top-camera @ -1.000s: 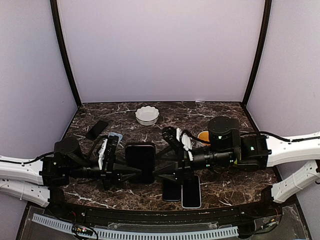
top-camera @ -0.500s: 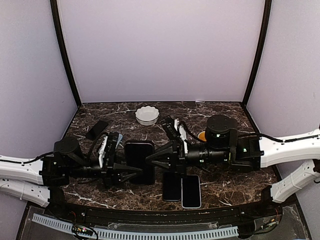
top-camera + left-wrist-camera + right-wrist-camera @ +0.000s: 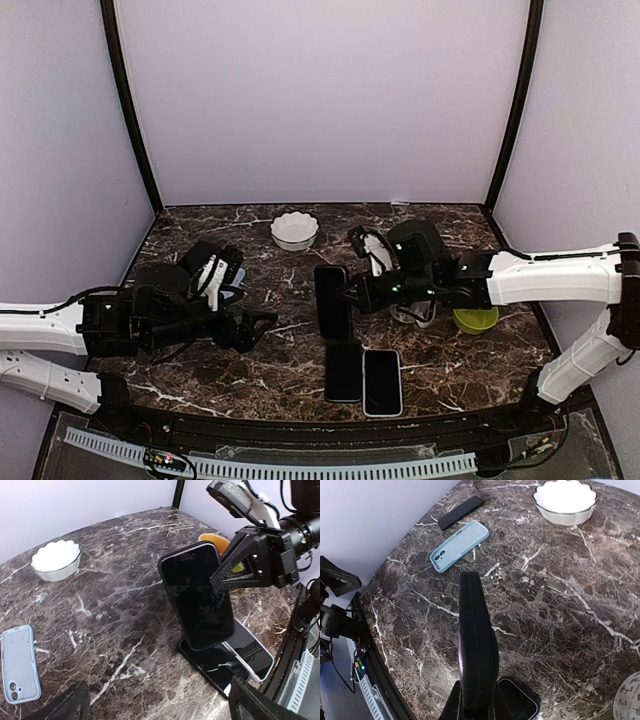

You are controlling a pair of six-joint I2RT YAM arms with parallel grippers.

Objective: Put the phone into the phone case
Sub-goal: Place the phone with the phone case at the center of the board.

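Note:
A dark phone point(image 3: 332, 300) hangs on edge above the table, and my right gripper point(image 3: 352, 296) is shut on its upper part. In the right wrist view the phone point(image 3: 477, 645) shows edge-on, rising from between my right gripper's point(image 3: 476, 707) jaws. From the left wrist the phone's black screen point(image 3: 200, 597) faces the camera. A light blue phone case point(image 3: 19, 662) lies flat and empty at the table's left, also visible to the right wrist as the case point(image 3: 460, 545). My left gripper point(image 3: 255, 330) is open, holds nothing and sits left of the phone.
Two phones point(image 3: 343, 372) point(image 3: 382, 382) lie flat side by side near the front edge, under the held phone. A white bowl point(image 3: 294, 230) stands at the back and a green bowl point(image 3: 476, 320) at the right. A flat black object point(image 3: 461, 512) lies beyond the case.
My left gripper opened, let go of the phone and drew back left. My right gripper shut on the phone and carried it right, turning it on edge.

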